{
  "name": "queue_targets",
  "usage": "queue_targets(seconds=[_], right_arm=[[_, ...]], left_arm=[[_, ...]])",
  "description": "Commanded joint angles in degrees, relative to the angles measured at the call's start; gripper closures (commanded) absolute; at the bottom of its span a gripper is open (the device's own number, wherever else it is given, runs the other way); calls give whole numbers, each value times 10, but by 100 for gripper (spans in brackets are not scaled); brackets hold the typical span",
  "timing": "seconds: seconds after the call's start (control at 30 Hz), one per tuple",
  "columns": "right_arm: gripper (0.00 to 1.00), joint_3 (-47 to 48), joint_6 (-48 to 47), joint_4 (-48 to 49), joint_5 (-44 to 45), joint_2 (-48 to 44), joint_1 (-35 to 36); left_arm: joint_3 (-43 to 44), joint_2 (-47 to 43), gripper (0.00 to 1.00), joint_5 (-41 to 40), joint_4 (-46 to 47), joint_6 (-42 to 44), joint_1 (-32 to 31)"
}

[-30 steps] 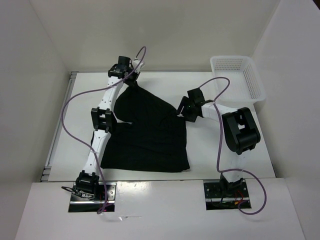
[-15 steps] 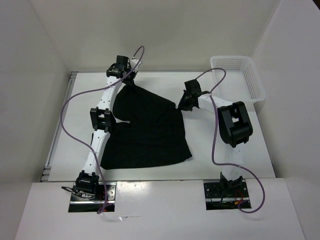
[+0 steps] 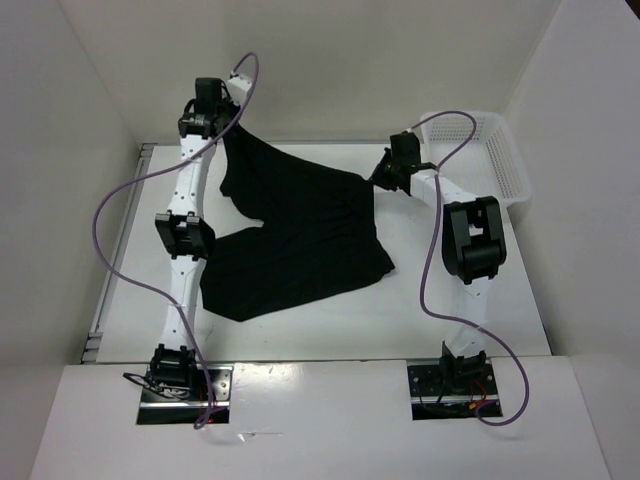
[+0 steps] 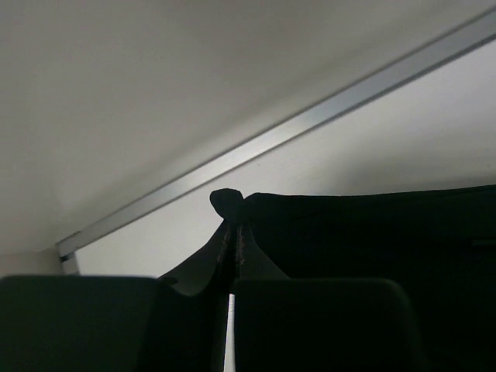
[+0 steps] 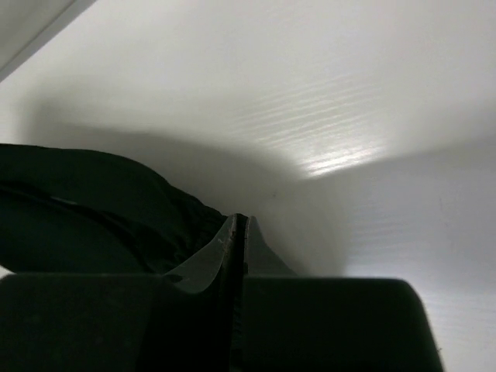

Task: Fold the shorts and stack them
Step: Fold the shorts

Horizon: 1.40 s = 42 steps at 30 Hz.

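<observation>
Overhead, the black shorts (image 3: 300, 235) are seen spread across the middle of the white table (image 3: 480, 290), stretched at their far edge between the two claws. The left gripper (image 3: 220, 132) is placed at about eleven o'clock of the table, near the back wall, and one corner of the shorts is pinched in it. In the left wrist view the left gripper (image 4: 233, 240) is shown with its fingers pressed together on a small bunch of black cloth, and the shorts (image 4: 372, 232) run away toward three o'clock, below a metal rail (image 4: 310, 124) at the table's edge.

The right gripper (image 3: 378, 180) is found at about one o'clock of the table, and the opposite far corner of the shorts is clamped in it. In the right wrist view the right gripper (image 5: 236, 232) is closed on a thin fold of cloth, with the shorts (image 5: 85, 209) bunched toward nine o'clock.

From the held edge the cloth falls toward seven o'clock, where its lower part is laid flat on the table beside the left arm. A white mesh basket (image 3: 480, 150) is set at two o'clock, apart from the shorts.
</observation>
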Motion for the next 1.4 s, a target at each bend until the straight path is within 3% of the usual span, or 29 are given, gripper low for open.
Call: queue_targets(seconds=[0.0, 0.1, 0.2, 0.27, 0.3, 0.33, 0.43, 0.57, 0.6, 0.7, 0.97, 1.23, 1.37], right_arm=[[100, -5, -12, 49, -13, -51, -4], [100, -61, -17, 65, -29, -81, -4], [100, -136, -39, 89, -45, -150, -4], [100, -185, -56, 95, -51, -176, -4], [100, -197, -62, 95, -51, -201, -4], [100, -209, -67, 95, -64, -211, -4], [100, -242, -73, 95, -89, -245, -4], [100, -292, -84, 106, -95, -282, -4], [100, -301, -85, 106, -95, -290, -4], [100, -329, -90, 113, -101, -308, -4], [100, -379, -95, 85, -94, -404, -4], [100, -461, -95, 37, -110, -531, -4], [100, -480, -72, -1, -116, -581, -4]], left_arm=[[12, -82, 100, 40, 1, -4, 16], [39, -94, 100, 105, -103, 8, 16], [39, -108, 100, 122, -255, 56, 10], [39, -108, 100, 131, -303, 66, 10], [6, -147, 100, 113, -303, 49, 15], [-101, -173, 100, 113, -298, 71, 21], [-215, -270, 100, 122, -283, 83, 21], [-518, -487, 100, 49, -173, 107, -14], [-654, -525, 100, 26, -121, 114, -25], [-784, -615, 100, -15, -94, 99, -47], [-908, -732, 100, -16, -87, 32, -40], [-1027, -821, 100, -40, -87, 32, -29], [-1040, -835, 100, -40, -99, 32, -29]])
